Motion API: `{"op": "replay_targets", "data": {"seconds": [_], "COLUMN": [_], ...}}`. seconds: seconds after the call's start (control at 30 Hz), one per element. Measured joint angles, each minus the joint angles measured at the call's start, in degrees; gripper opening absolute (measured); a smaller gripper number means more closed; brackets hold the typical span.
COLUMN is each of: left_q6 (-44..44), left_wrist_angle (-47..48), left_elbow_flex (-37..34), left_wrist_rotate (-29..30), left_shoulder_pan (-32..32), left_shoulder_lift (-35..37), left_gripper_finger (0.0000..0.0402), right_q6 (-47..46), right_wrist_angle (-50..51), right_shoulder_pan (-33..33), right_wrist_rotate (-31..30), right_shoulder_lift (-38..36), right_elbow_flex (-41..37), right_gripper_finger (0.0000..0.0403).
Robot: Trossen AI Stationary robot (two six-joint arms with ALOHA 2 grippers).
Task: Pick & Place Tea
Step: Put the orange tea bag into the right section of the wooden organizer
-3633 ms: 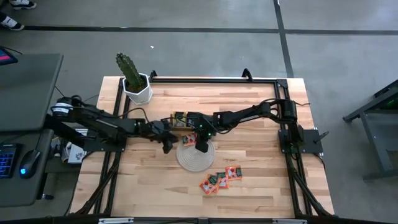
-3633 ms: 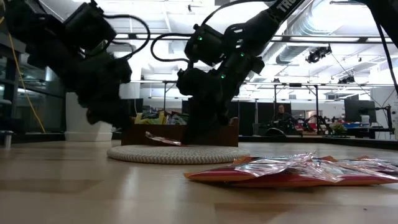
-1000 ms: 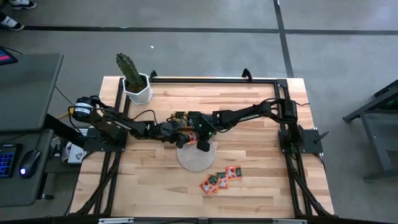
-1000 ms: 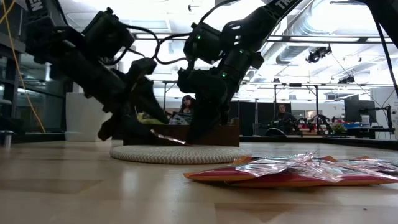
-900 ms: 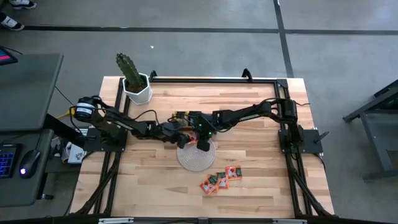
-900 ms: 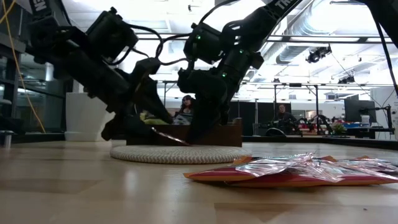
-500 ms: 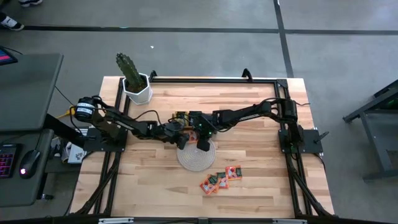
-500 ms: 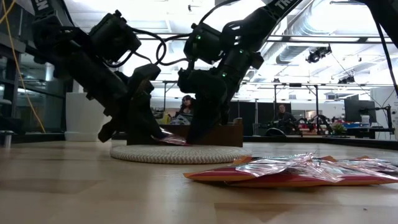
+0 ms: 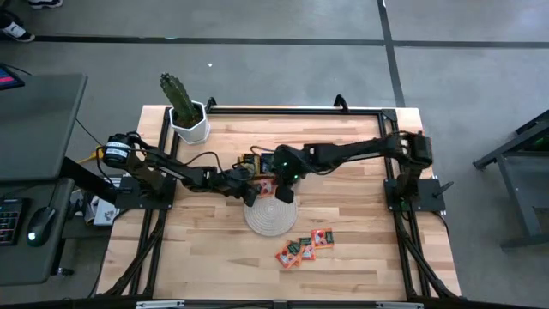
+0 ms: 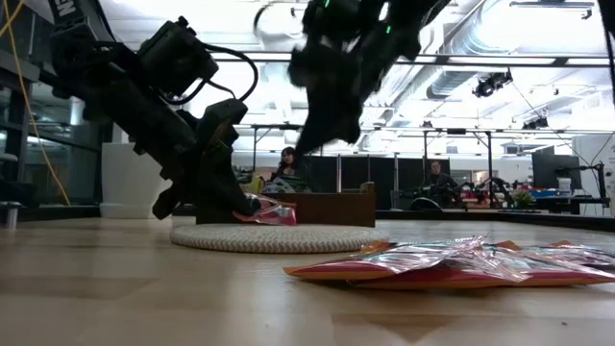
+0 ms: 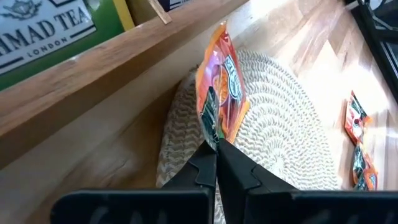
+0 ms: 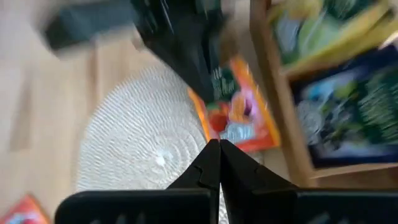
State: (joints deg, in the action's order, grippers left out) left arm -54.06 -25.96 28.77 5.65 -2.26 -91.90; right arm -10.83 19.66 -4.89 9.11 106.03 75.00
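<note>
A glossy orange-red square paper tea sachet (image 11: 221,87) stands on edge over the mat's rim beside the tray; four more orange-red sachets (image 9: 304,246) lie clustered nearer the front

Orange-red tea sachet (image 11: 221,93) with green and white print. Round mat (image 11: 280,134): pale cream, woven zigzag rings. Bench (image 9: 343,249): light wood planks. Tray wall (image 11: 93,74): brown wood. Fingers (image 11: 202,171): black. Loose sachets (image 9: 302,247): orange-red. Cactus (image 9: 176,94) green, pot (image 9: 190,127) white.

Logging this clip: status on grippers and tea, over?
Left gripper shut on orange-red sachet over woven mat. Right gripper shut, empty, above. Wooden tray adjacent.
</note>
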Motion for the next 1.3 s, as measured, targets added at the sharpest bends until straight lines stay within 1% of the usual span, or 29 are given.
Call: {"op": "replay_targets", "data": {"seconds": [0.07,0.2,0.33,0.47,0.53,0.63,0.73,0.8,0.87,1.0,1.07,1.1,1.2,1.3], "left_q6": [0.0,1.68,7.54,15.32,17.7,20.09,23.17,26.81,31.97,45.31,51.28,53.59,59.68,63.7], "left_wrist_angle": [-0.02,-0.56,-2.08,-2.37,-0.99,3.32,8.6,15.17,24.51,49.2,58.97,62.41,74.06,79.78], "left_elbow_flex": [0.0,0.0,0.05,1.92,3.19,6.08,9.4,12.84,17.78,30.7,37.25,40.54,49.12,56.95], "left_wrist_rotate": [-0.06,-0.32,-2.24,-7.08,-9.55,-11.3,-14.1,-16.89,-19.01,-20.29,-19.66,-19.12,-15.8,-12.02], "left_shoulder_pan": [0.0,0.0,0.0,0.0,0.0,0.0,0.0,0.04,0.04,0.73,1.65,2.29,4.14,5.76], "left_shoulder_lift": [0.0,0.0,0.83,2.42,3.45,4.36,4.76,5.56,6.1,6.14,5.5,4.61,2.9,1.62], "left_gripper_finger": [0.0001,0.0,0.0,0.0,0.0,0.0,0.0,0.0,0.0,0.0,0.0,0.0,0.0,0.0], "right_q6": [0.58,1.74,4.32,4.74,4.23,3.62,3.57,3.31,3.24,2.71,2.67,2.4,2.28,1.32], "right_wrist_angle": [0.88,2.32,4.36,7.59,9.42,11.84,14.81,17.27,19.41,21.49,20.29,19.23,16.3,11.72], "right_shoulder_pan": [0.0,-0.03,-0.43,-1.96,-2.67,-3.36,-3.82,-3.87,-3.87,-3.18,-2.61,-2.34,-1.7,-1.69], "right_wrist_rotate": [-0.72,-4.51,-7.51,-6.94,-7.12,-7.62,-6.33,-4.58,-2.93,-0.14,0.32,0.31,0.21,-0.22], "right_shoulder_lift": [-3.03,-10.91,-18.39,-24.54,-27.12,-29.96,-31.9,-32.73,-33.06,-33.04,-32.99,-32.99,-32.95,-32.95], "right_elbow_flex": [0.0,0.0,0.0,0.0,0.0,0.0,0.0,0.0,0.0,-0.06,-0.6,-1.05,-2.92,-5.62], "right_gripper_finger": [0.0,0.0001,0.0001,0.0001,0.0001,0.0004,0.0003,0.0002,0.0001,0.0006,0.0008,0.0008,0.0007,0.0004]}}
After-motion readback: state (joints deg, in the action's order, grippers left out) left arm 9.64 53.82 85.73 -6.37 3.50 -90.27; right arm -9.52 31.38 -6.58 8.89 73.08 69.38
